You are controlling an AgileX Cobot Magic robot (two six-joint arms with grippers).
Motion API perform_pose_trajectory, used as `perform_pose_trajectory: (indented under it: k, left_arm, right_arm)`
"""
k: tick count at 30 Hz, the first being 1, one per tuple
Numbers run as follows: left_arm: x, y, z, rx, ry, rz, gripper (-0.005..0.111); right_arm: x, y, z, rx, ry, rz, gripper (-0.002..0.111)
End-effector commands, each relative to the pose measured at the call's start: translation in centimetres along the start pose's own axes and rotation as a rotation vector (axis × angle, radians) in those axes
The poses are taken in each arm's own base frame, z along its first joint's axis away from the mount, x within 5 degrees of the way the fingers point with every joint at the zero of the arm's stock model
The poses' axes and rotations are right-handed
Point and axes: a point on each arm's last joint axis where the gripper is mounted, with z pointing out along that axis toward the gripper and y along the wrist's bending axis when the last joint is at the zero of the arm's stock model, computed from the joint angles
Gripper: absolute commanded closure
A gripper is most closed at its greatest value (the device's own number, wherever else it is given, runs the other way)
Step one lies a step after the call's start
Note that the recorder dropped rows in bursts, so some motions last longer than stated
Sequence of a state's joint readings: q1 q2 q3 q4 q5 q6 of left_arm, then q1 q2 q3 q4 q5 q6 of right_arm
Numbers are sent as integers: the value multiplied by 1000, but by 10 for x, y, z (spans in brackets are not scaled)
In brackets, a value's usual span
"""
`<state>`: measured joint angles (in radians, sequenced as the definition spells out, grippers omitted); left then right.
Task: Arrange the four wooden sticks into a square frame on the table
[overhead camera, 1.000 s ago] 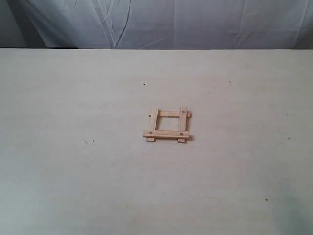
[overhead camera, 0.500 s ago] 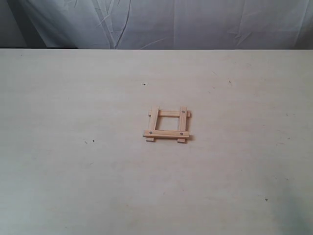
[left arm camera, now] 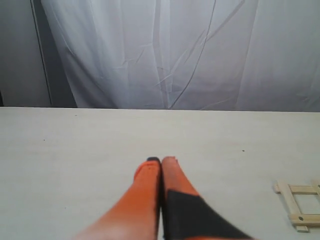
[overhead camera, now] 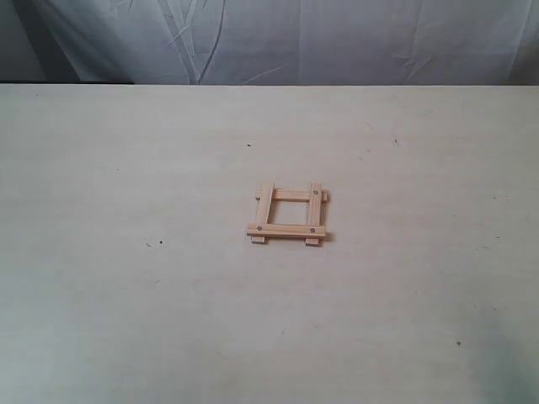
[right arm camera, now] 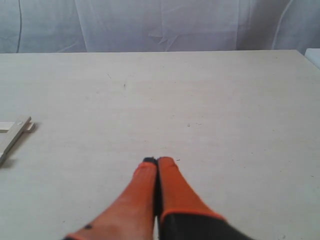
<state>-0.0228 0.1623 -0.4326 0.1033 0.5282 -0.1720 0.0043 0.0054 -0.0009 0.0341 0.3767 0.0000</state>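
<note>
The four wooden sticks lie as a small square frame in the middle of the table, corners overlapping and ends sticking out a little. Part of that frame shows at the edge of the left wrist view, and one corner of it in the right wrist view. My left gripper is shut with nothing between its orange fingers, well away from the frame. My right gripper is likewise shut and empty, apart from the frame. Neither gripper appears in the exterior view.
A white wrinkled curtain hangs behind the table's far edge. A few tiny dark specks dot the tabletop. A pale object's corner shows at the far table corner in the right wrist view.
</note>
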Motion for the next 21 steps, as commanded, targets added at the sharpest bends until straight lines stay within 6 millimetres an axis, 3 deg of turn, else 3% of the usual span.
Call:
perform_pose_trajectory:
  k: [1,5,9,21]
  left_arm:
    - [37,2,12,-4,-47,13,107]
    - [77,6,21,-11,-24,55,107]
    - [104,8,27,-21,30,84,107]
    - [111,9,29,-22,53,85,107]
  right_arm:
    - [-1,0,0,4,-19,1,108]
    - [-1,0,0,4,-19,1,108]
    - [-1,0,0,4,-19,1,108]
    - [-1,0,0,2,-16,6,108]
